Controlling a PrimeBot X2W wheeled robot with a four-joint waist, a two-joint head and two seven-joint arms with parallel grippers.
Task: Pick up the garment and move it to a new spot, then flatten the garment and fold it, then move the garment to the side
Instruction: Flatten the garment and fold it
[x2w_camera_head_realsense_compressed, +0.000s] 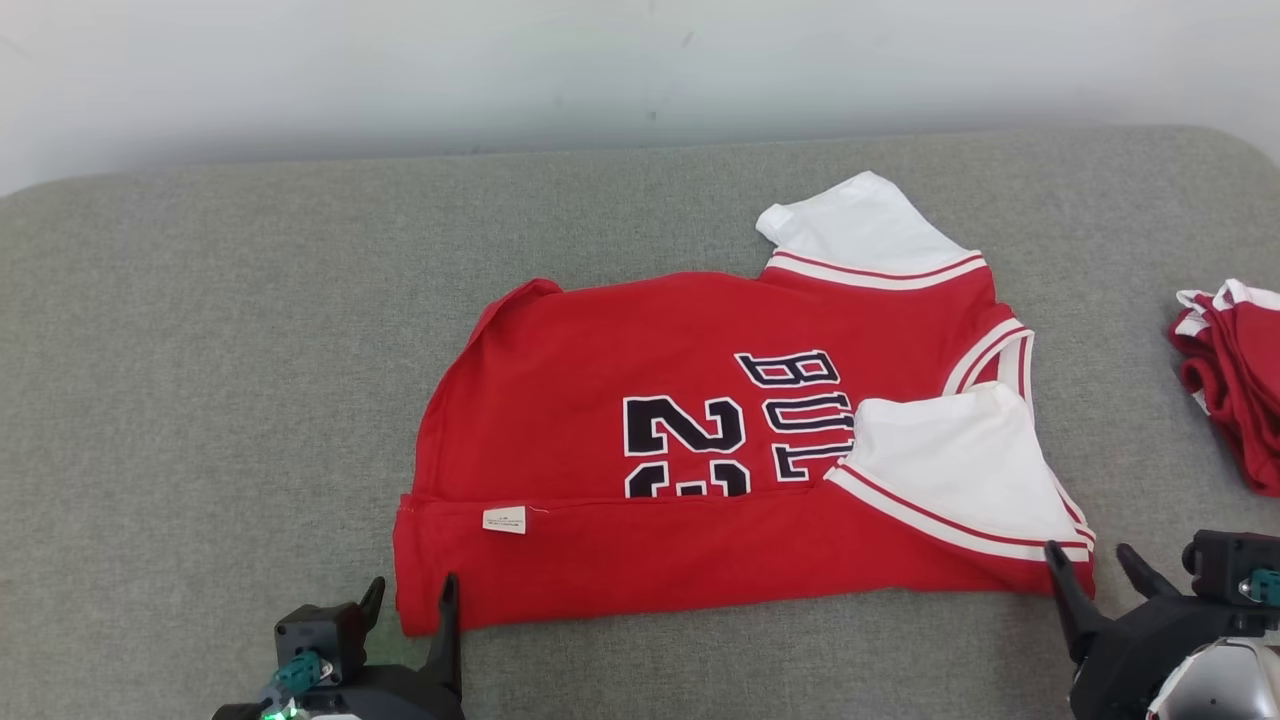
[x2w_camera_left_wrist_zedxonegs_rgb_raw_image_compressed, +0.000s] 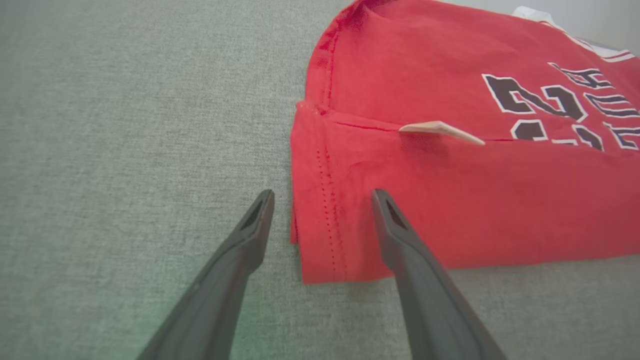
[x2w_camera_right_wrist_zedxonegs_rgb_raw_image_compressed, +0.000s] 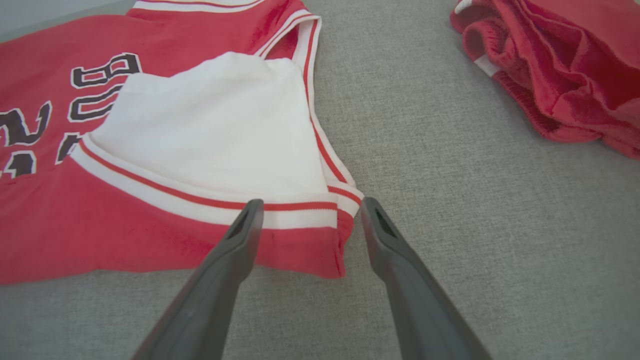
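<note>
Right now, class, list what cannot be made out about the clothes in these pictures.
Head view: jersey lettering partly covered by the folded flap and white sleeve.
Head view: white label print too small.
Head view: second red garment cut by the right edge.

Left: grey surface (x2w_camera_head_realsense_compressed: 200, 350) lies bare, open passage | Centre: red jersey (x2w_camera_head_realsense_compressed: 650, 420) sprawls across the middle, barring the way | Right: crumpled red pile (x2w_camera_head_realsense_compressed: 1235, 380) at the edge, a bare lane between it and the jersey
</note>
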